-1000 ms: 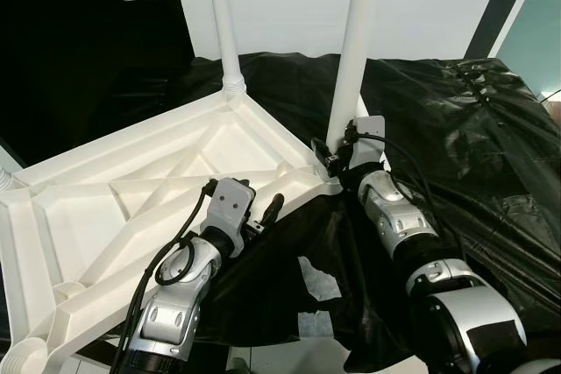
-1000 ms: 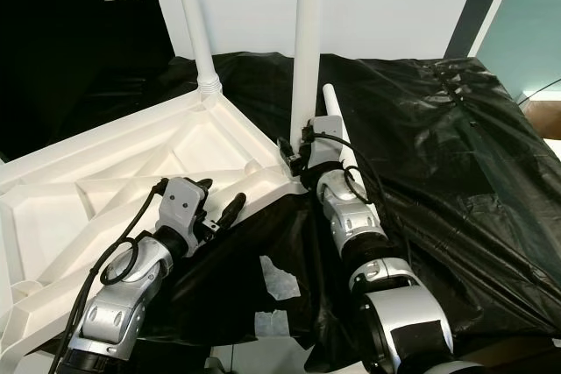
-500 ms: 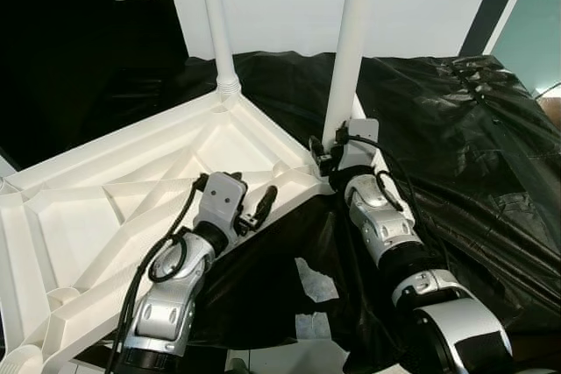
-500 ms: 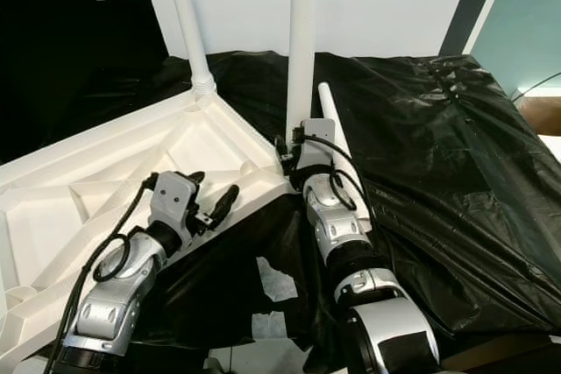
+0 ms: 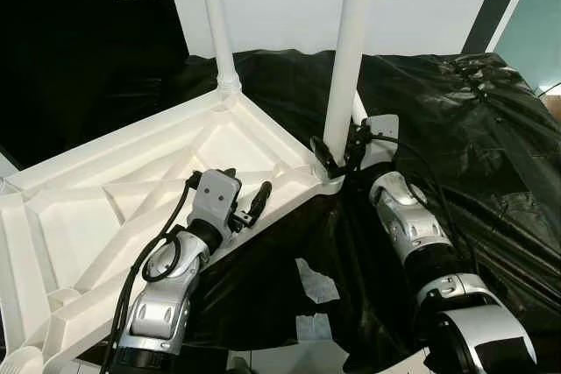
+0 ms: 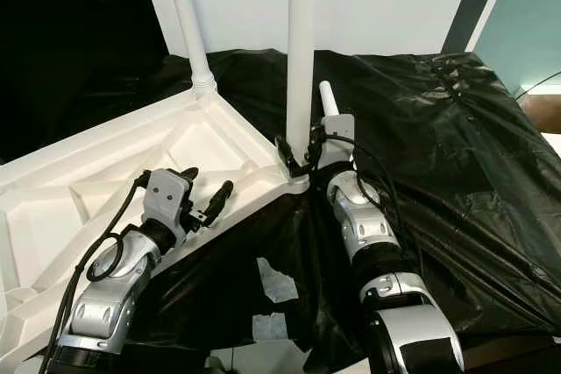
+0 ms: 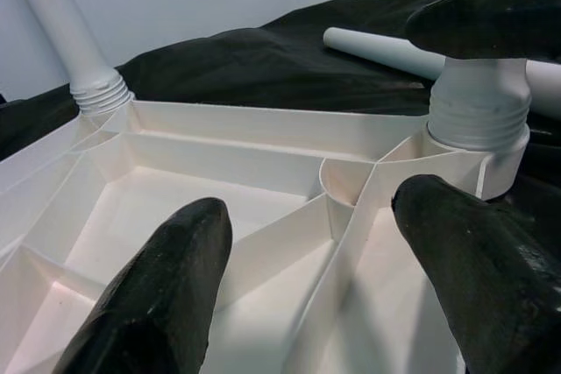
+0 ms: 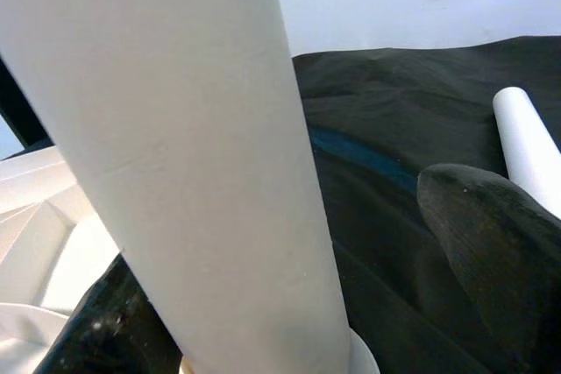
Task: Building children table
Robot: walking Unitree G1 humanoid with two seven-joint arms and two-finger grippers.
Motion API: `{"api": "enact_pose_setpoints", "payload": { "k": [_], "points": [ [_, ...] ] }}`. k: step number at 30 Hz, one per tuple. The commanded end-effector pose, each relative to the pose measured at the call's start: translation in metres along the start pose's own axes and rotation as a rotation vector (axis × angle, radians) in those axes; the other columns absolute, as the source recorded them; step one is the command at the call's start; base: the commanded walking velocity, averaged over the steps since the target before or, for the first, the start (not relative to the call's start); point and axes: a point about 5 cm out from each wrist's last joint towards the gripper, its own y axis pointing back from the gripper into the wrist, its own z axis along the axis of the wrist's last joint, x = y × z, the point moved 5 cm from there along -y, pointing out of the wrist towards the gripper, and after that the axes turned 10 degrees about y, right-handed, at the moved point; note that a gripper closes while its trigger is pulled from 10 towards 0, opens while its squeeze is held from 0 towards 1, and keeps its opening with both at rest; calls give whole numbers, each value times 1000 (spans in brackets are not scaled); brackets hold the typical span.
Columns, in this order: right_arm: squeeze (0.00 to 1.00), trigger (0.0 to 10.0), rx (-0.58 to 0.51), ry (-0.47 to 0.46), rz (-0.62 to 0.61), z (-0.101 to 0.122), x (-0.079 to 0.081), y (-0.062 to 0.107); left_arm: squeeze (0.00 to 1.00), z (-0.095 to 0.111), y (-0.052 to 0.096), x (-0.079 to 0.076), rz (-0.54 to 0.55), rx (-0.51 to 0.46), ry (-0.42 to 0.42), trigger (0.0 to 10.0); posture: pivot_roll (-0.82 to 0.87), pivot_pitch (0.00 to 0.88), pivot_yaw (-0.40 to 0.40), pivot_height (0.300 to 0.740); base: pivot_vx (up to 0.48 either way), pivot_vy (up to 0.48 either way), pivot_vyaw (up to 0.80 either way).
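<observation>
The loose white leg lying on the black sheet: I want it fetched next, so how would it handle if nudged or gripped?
The loose leg is a smooth round tube, so it would probably roll on the black sheet. It looks like hollow plastic, likely light and stiff. The glossy surface may slip between fingers.

Left pincer [image 5: 248,205] gapes wide; right pincer [image 5: 337,157] spread, arm outstretched.

Your right end effector [image 6: 298,151] brackets the near upright leg [image 6: 301,50] of the upturned white table [image 6: 105,172]; your left end effector [image 6: 209,194], at eight o'clock, hovers spread above its rim.
</observation>
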Motion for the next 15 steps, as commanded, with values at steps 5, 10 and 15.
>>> {"api": "enact_pose_setpoints", "payload": {
  "k": [5, 10, 15],
  "points": [
    [0, 10000, -35, 21, 53, 6, 2, 1, 0, -5, -5, 4, 23, 25, 8, 10000, 63, 40, 73, 740, 0, 0, 0],
    [0, 10000, -44, 36, 107, 7, 8, 4, 0, -5, -8, 6, 17, 40, 4, 10000, 48, 50, 93, 740, 0, 0, 0],
    [0, 10000, -50, 62, 148, 8, 10, 6, 0, -6, -9, 7, 6, 54, 6, 10000, 43, 57, 104, 740, 0, 0, 0]
  ]
}}
